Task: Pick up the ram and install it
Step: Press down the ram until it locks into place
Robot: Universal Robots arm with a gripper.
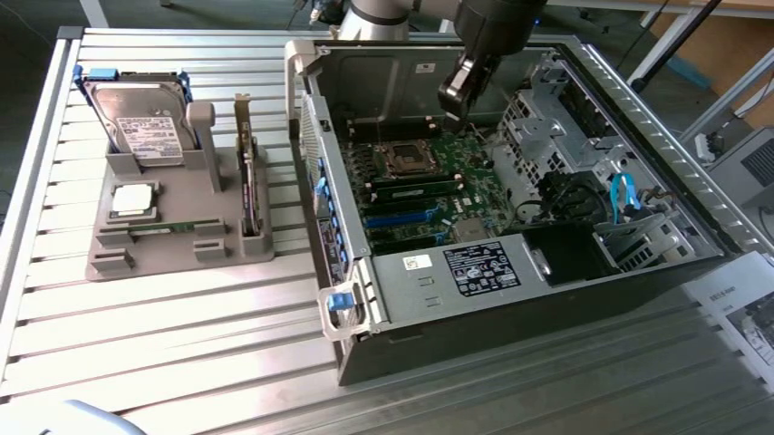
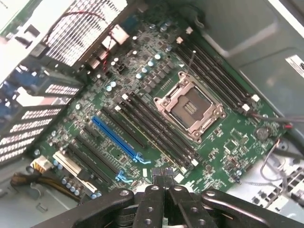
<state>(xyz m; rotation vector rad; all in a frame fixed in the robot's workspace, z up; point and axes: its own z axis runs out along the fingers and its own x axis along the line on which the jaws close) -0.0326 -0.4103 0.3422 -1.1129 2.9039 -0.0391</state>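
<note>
A thin green ram (image 1: 159, 228) lies flat in the grey holder (image 1: 121, 263) at the exterior view's left, in front of the silver processor chip. My gripper (image 1: 458, 107) hangs inside the open computer case (image 1: 508, 299), above the motherboard (image 1: 472, 159) and to the right of the processor socket (image 1: 405, 160). In the wrist view my gripper (image 2: 164, 184) is shut, with its fingers (image 2: 153, 199) pressed together and nothing between them. Below them lie the empty socket (image 2: 190, 108) and the long black memory slots (image 2: 152, 128) on either side of it.
The holder also carries a hard drive (image 1: 145, 127) and an upright dark expansion card (image 1: 250, 190). The case walls, a drive cage (image 1: 545, 118), blue cables (image 1: 623, 195) and the power supply (image 1: 484, 267) crowd around the motherboard. Ribbed metal table (image 1: 158, 344) surrounds both.
</note>
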